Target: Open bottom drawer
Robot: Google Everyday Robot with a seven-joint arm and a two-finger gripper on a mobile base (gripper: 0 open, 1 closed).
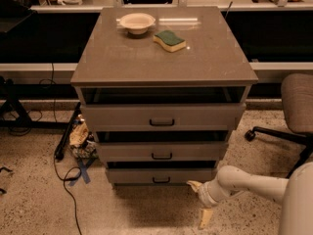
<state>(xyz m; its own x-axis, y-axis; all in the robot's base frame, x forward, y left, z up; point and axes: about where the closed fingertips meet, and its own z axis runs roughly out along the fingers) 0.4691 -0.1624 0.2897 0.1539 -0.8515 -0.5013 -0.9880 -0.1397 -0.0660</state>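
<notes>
The bottom drawer (132,176) is the lowest and narrowest of three grey-beige fronts on the cabinet, with a small black bar handle (161,180). It stands out only slightly from the cabinet. My gripper (199,202) is low near the floor, in front of the drawer's right end, right of and below the handle. Its two cream fingers (205,217) are spread apart and hold nothing. The white arm (254,185) reaches in from the lower right.
The middle drawer (161,152) and the top drawer (161,116) are above. A bowl (137,22) and a green sponge (169,40) lie on the cabinet top. An office chair (296,106) stands to the right. Cables and clutter (78,141) lie on the floor to the left.
</notes>
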